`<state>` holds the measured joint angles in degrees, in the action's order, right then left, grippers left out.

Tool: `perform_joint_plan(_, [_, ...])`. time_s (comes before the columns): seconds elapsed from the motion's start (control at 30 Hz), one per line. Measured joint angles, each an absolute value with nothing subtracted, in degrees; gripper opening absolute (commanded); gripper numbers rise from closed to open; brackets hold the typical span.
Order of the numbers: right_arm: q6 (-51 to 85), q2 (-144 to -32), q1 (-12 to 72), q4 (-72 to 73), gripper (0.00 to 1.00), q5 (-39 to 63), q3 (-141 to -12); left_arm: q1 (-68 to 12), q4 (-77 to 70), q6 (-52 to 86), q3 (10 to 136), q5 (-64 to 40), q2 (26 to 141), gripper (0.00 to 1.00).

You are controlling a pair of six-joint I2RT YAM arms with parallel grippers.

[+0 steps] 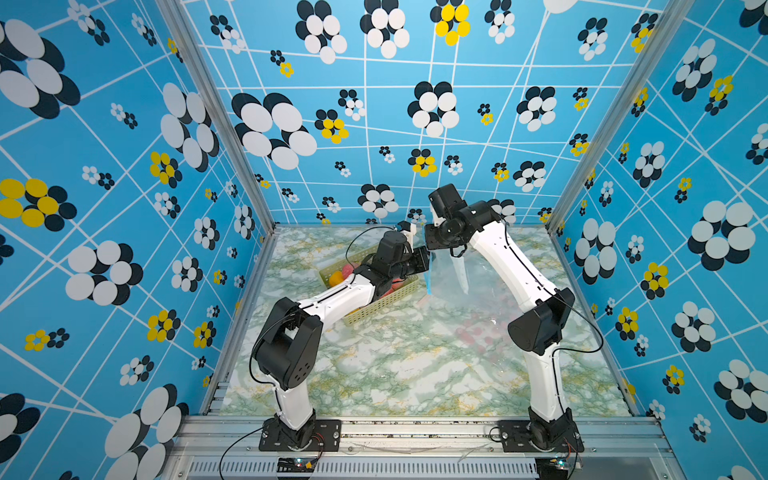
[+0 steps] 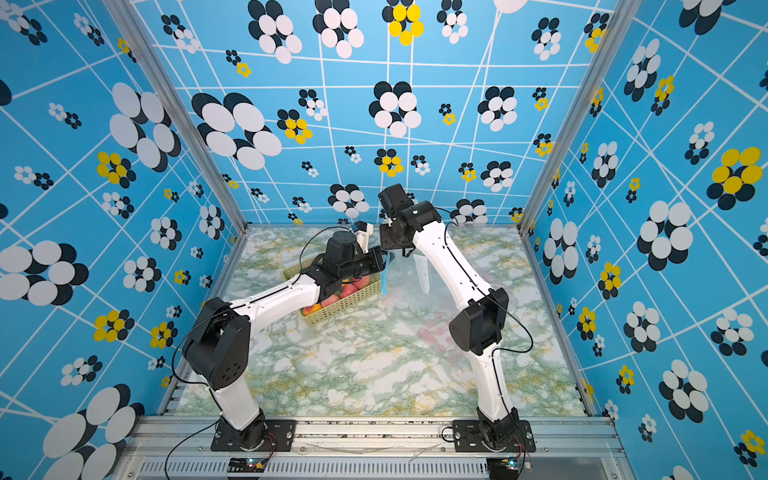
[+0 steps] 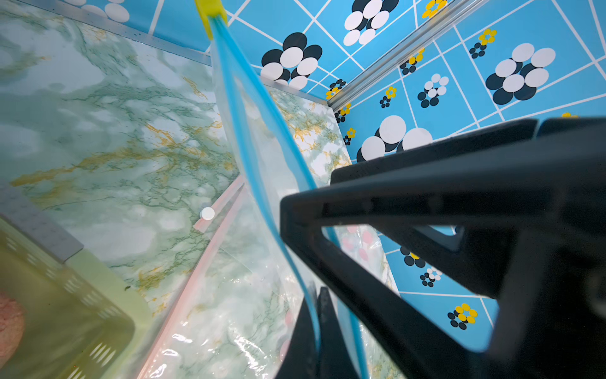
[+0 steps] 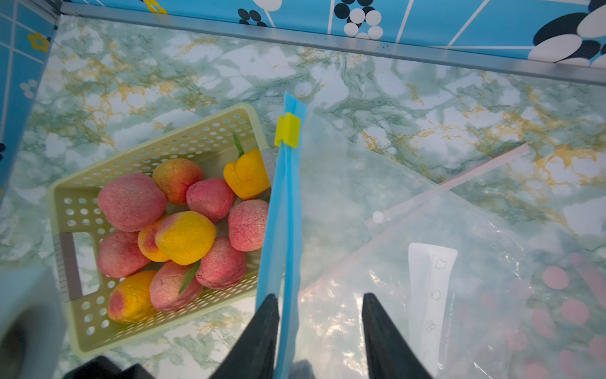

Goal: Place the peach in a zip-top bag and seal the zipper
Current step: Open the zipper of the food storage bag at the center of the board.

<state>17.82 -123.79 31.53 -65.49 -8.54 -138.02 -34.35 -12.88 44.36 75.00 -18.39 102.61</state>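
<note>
The peaches (image 4: 131, 201) all lie in the basket (image 4: 82, 328) on the counter (image 4: 164, 65); none is in the bag (image 4: 360, 203). The left pincer (image 3: 300, 259) is clenched on the bag's blue strip (image 4: 283, 213) and holds it off the counter. The right pincer (image 4: 319, 295) stands released at the same end, with the strip inside its gap, close against one jaw. The strip's long axis runs from both pincers away to the yellow slider (image 4: 288, 129), along the basket's edge. So the peaches lie sideways from the strip, on the left arm's side, and that arm is the nearer one. I judge that the right pincer should next take one lip, so that the mouth spreads. The left wrist view shows the strip parted into two lips; the right wrist view does too, but only it shows the peaches clearly. In both top views I cannot make out the slider.
</note>
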Motion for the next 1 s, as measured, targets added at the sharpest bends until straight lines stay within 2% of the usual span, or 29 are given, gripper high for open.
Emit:
perform_joint_plan(0.07, [17.6, -124.6, 31.7, -66.1, 0.33, -9.3, -138.7, -34.3, -12.7, 44.3, 75.0, -17.9, 102.6, 0.0])
perform_joint_plan(0.23, [17.0, -126.4, 32.5, -68.3, 0.09, -11.9, -138.9, -34.3, -10.9, 44.3, 75.0, -15.9, 102.5, 0.0])
perform_joint_plan(0.33, [17.1, -126.5, 33.0, -69.2, 0.0, -13.1, -138.8, -34.3, -9.7, 44.3, 75.0, -14.5, 102.3, 0.0])
perform_joint_plan(0.63, [17.4, -122.2, 34.4, -68.8, 0.0, -17.4, -132.6, -34.9, -2.3, 44.4, 75.0, -7.5, 101.4, 0.0])
perform_joint_plan(0.93, [18.5, -106.0, 34.9, -65.5, 0.0, -21.0, -114.1, -34.9, 1.9, 50.5, 74.4, -2.2, 101.6, 0.0])
perform_joint_plan(1.0, [18.7, -102.5, 34.9, -64.7, 0.0, -21.0, -110.0, -35.0, 2.2, 51.5, 74.4, -1.8, 101.8, 0.03])
